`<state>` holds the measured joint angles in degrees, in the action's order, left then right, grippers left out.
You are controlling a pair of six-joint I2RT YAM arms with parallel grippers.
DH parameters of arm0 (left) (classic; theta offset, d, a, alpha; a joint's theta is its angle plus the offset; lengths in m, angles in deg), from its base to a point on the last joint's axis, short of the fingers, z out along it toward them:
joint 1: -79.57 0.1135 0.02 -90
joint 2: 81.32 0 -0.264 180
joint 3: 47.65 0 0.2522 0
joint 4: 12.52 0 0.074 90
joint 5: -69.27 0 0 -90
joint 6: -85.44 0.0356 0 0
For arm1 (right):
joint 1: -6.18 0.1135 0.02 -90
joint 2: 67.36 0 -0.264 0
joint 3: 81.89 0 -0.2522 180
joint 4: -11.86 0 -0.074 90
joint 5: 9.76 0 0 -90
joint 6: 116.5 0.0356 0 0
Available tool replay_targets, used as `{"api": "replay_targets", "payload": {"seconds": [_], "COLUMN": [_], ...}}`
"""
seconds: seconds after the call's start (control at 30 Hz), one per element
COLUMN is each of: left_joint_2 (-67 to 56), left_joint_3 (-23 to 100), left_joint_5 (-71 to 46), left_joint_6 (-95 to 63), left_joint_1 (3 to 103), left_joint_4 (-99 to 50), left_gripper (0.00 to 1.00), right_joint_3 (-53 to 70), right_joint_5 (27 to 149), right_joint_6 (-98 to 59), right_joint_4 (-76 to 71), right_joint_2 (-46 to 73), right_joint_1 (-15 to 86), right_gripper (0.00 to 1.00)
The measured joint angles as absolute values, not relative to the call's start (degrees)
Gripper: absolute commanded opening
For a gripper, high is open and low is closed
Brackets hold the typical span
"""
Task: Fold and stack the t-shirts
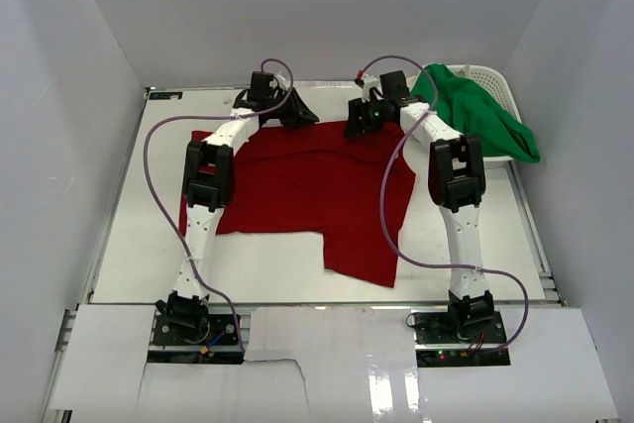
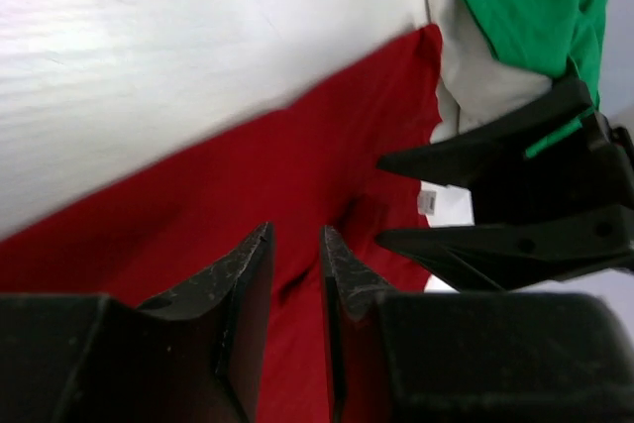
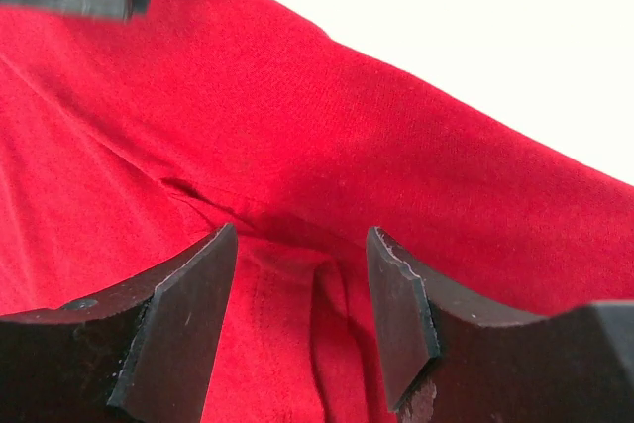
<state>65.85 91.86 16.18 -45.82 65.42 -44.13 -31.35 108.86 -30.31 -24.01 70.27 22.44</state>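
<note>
The deep red t-shirt [image 1: 307,185] lies spread on the table, one part hanging toward the front at centre right. My left gripper [image 1: 297,114] is low over its far edge, the jaws a narrow gap apart with a crease of red cloth [image 2: 248,185] below them [image 2: 294,237]. My right gripper [image 1: 357,124] is close beside it at the same edge, jaws open [image 3: 302,235] either side of a raised fold of the red t-shirt [image 3: 347,126]. It also shows in the left wrist view [image 2: 381,198]. The bright green t-shirt [image 1: 475,116] lies bunched in the basket and spills over its side [image 2: 525,7].
A white slotted basket [image 1: 485,73] stands at the back right corner of the white table [image 1: 267,264]. White walls close in the left, back and right. Purple cables loop from both arms over the table.
</note>
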Motion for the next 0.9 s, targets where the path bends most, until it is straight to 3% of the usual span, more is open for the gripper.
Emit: {"api": "replay_targets", "payload": {"seconds": [0.43, 0.9], "left_joint_2": [65.9, 66.6], "left_joint_3": [90.9, 88.1], "left_joint_5": [20.4, 17.1], "left_joint_6": [-47.7, -44.6], "left_joint_1": [63.6, 62.9], "left_joint_4": [-42.5, -46.6], "left_gripper": [0.36, 0.35], "right_joint_3": [-28.7, -25.8], "right_joint_5": [111.1, 113.3], "right_joint_6": [-31.7, -32.3], "right_joint_4": [-22.4, -21.5], "right_joint_2": [71.5, 70.0], "right_joint_1": [22.4, 22.3], "right_gripper": [0.59, 0.58]}}
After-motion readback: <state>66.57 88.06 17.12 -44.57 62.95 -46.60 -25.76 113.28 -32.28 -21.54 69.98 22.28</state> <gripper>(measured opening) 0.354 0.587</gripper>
